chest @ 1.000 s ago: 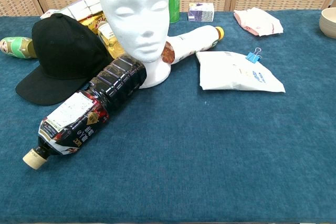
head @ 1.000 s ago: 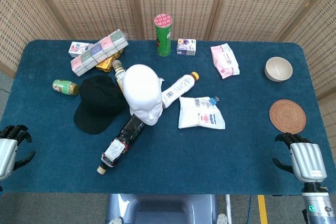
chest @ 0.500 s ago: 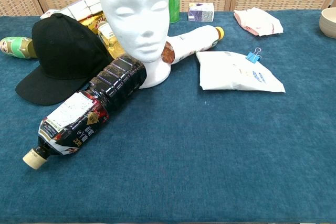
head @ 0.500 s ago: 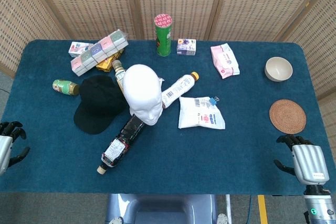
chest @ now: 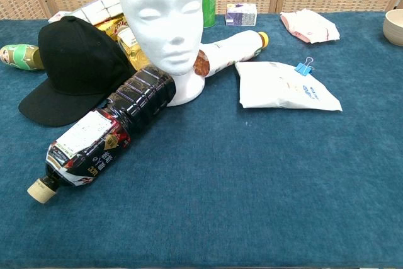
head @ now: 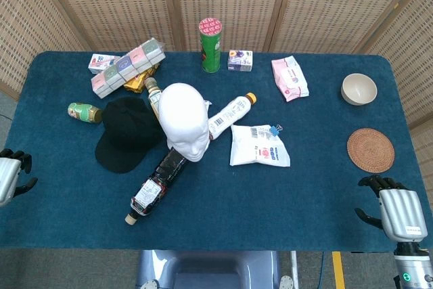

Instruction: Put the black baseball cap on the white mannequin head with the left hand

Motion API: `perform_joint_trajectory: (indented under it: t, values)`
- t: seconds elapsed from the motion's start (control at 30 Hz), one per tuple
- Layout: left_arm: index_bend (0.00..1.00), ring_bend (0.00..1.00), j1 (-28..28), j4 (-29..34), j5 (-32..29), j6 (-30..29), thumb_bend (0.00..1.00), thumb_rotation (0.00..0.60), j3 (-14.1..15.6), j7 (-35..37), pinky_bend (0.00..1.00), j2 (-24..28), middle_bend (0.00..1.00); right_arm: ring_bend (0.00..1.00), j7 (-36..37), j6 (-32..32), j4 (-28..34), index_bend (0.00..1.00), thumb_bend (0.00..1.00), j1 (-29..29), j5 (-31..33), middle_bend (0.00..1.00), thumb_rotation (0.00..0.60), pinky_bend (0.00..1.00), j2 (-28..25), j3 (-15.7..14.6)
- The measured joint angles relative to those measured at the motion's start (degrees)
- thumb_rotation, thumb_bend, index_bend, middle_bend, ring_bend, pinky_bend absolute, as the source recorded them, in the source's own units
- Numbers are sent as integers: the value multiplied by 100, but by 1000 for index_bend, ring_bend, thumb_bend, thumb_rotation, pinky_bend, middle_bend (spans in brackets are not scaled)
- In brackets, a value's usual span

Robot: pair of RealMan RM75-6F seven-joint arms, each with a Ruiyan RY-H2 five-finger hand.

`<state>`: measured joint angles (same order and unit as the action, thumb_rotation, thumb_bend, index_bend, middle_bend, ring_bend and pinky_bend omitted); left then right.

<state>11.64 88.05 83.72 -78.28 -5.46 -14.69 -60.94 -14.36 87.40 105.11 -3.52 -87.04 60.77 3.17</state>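
The black baseball cap (head: 128, 133) lies on the blue table just left of the white mannequin head (head: 185, 120), brim toward the front. In the chest view the cap (chest: 75, 67) sits beside the bare head (chest: 165, 20), which stands upright. My left hand (head: 9, 176) is at the far left edge of the head view, off the table's front left corner, holding nothing, fingers apart. My right hand (head: 397, 211) hangs by the front right corner, empty with fingers apart. Neither hand shows in the chest view.
A dark bottle (head: 154, 185) lies in front of the head, a white bottle (head: 230, 114) and a white pouch (head: 258, 145) to its right. Boxes (head: 127, 64), a green can (head: 210, 45), a small jar (head: 84, 112), a bowl (head: 358, 89) and a coaster (head: 370, 149) stand around.
The right hand has barely moved; the left slid further left out of the frame. Nothing on the table has moved.
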Motion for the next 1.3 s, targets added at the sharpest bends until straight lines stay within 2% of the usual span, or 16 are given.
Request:
perform_joint_trajectory:
  t: [0.33, 0.67, 1.3]
  values:
    - [645, 488, 573, -1415, 64, 616, 87, 600, -37, 766, 618, -869, 620, 426, -84, 61, 57, 399, 80, 80, 30, 430, 600, 526, -15, -17]
    - [645, 488, 1072, -2603, 382, 961, 87, 600, 113, 1455, 619, -1865, 620, 426, -128, 83, 75, 399, 82, 125, 95, 430, 600, 526, -25, 1]
    - [645, 488, 1436, -3929, 657, 1012, 87, 600, 367, 2240, 619, -2903, 620, 426, -218, 170, 183, 399, 81, 234, 216, 430, 600, 526, -103, 31]
